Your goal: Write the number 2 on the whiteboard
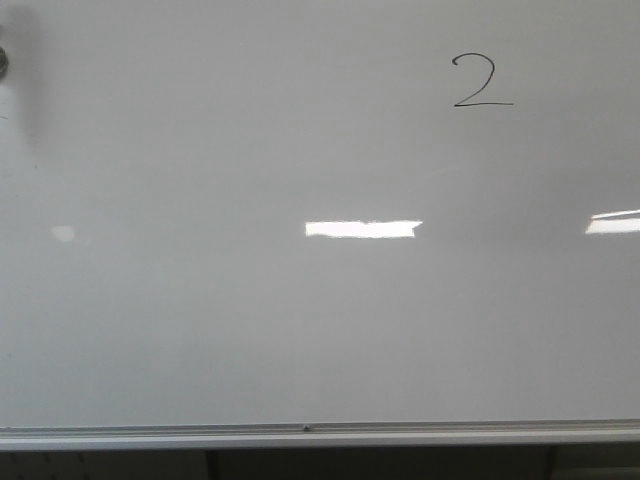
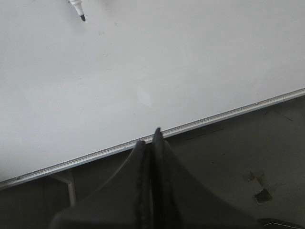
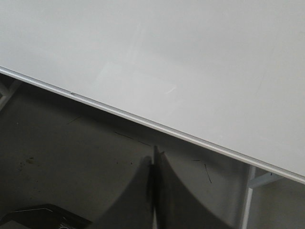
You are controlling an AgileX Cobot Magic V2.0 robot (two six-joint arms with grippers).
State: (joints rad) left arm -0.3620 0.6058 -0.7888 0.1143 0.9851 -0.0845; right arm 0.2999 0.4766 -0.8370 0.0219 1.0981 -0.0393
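Showing number 2 (image 1: 482, 81) upper right on whiteboard (image 1: 300, 330) | pincers elsewhere (both closed)

The whiteboard (image 1: 200, 330) is a very large, glossy, white-grey board that fills almost the whole front view. It lies flat, and a silver metal rail (image 1: 300, 432) runs along its near edge. The number 2 (image 1: 481, 81) is small, thin and black, hand-drawn with a curled top hook and a flat base stroke, in the upper right part of the board.
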